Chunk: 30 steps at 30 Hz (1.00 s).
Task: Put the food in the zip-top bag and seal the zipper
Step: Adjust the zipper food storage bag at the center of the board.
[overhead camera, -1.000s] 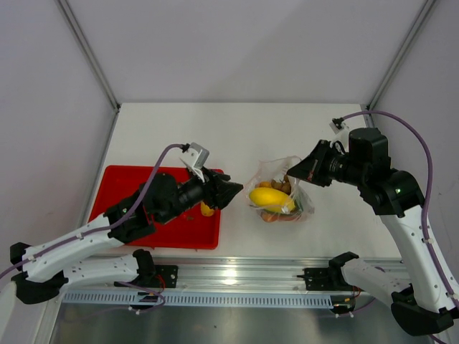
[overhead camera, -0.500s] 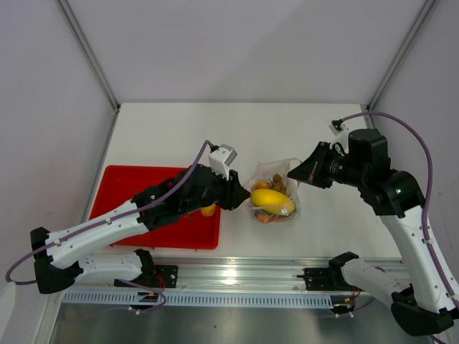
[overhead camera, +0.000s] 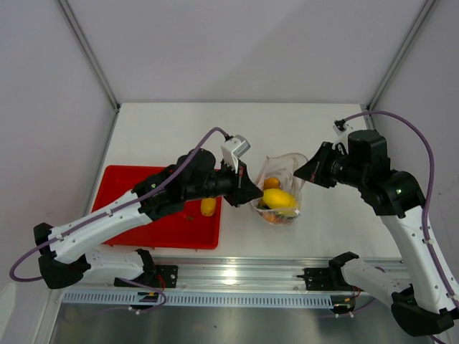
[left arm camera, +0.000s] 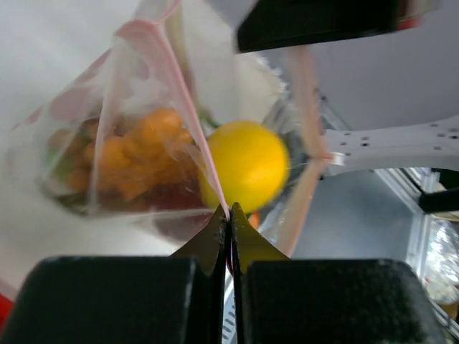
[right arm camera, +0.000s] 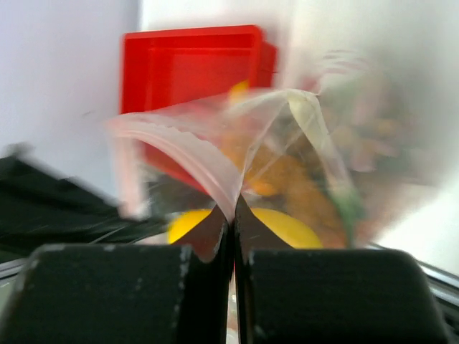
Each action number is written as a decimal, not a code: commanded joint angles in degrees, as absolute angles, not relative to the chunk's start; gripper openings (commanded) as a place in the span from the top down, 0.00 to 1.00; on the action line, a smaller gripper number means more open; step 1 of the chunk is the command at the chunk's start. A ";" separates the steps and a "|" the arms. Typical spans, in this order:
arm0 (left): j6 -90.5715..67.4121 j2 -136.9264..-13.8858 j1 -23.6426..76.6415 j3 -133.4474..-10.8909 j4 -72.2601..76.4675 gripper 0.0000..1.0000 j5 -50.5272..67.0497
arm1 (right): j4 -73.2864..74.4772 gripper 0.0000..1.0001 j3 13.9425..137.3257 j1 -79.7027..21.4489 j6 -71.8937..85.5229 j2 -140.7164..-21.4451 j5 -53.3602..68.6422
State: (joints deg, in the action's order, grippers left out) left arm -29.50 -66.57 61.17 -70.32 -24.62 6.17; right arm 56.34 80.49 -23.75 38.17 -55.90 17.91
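Since a second earlier, the left gripper (overhead camera: 252,193) had crossed from the red tray (overhead camera: 129,233) to the zip-top bag (overhead camera: 281,168) and clamped the zipper (left arm camera: 179,86) at its left end. The right gripper (overhead camera: 301,172) pinched the opposite mouth edge. The bag stood between them beside the tray, mouth gaping, long axis front to back; clear, crinkled, holding food (overhead camera: 278,198). One yellow piece (overhead camera: 208,206) lay in the tray.

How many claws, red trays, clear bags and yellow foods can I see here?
2 claws: the left claw and the right claw
1 red tray
1 clear bag, pinched by both claws
2 yellow foods: the lemon in the bag, a yellow piece on the tray
Total: 6
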 commanded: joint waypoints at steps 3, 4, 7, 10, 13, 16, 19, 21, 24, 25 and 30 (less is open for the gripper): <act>-30.67 -68.20 60.29 -82.86 -23.72 0.99 15.29 | 60.99 1.00 84.54 -23.55 31.38 -54.50 1.70; -30.85 -68.90 60.12 -83.32 -24.77 0.99 15.90 | 61.78 1.00 85.42 -23.47 30.94 -54.23 0.54; -30.50 -72.67 59.50 -87.00 -29.43 0.99 18.97 | 62.66 1.00 88.59 -23.47 29.88 -52.83 -2.81; -30.06 -76.02 59.41 -87.37 -32.43 0.99 21.00 | 63.54 1.00 89.47 -23.55 29.44 -52.30 -3.25; -30.93 -75.68 59.15 -83.00 -27.96 0.99 19.87 | 62.85 1.00 85.62 -23.47 29.97 -51.42 -1.15; -31.55 -75.94 57.57 -79.82 -27.07 0.99 19.51 | 61.44 1.00 80.78 -23.55 30.94 -50.10 1.04; -30.77 -75.85 56.34 -77.96 -27.33 0.99 19.69 | 61.79 1.00 80.16 -23.55 30.94 -48.96 0.97; -29.89 -75.15 56.16 -76.56 -27.51 0.99 19.16 | 62.57 1.00 80.77 -23.47 30.50 -48.78 0.35; -28.92 -71.47 56.16 -73.75 -25.06 0.96 18.46 | 63.45 1.00 81.74 -23.55 29.97 -48.78 0.18; -28.92 -67.97 56.16 -71.65 -22.09 0.88 17.94 | 63.54 1.00 81.56 -23.55 29.88 -48.69 0.26; -26.38 -56.62 56.16 -63.83 -16.00 0.16 9.26 | 63.37 1.00 79.54 -23.55 30.06 -47.64 1.84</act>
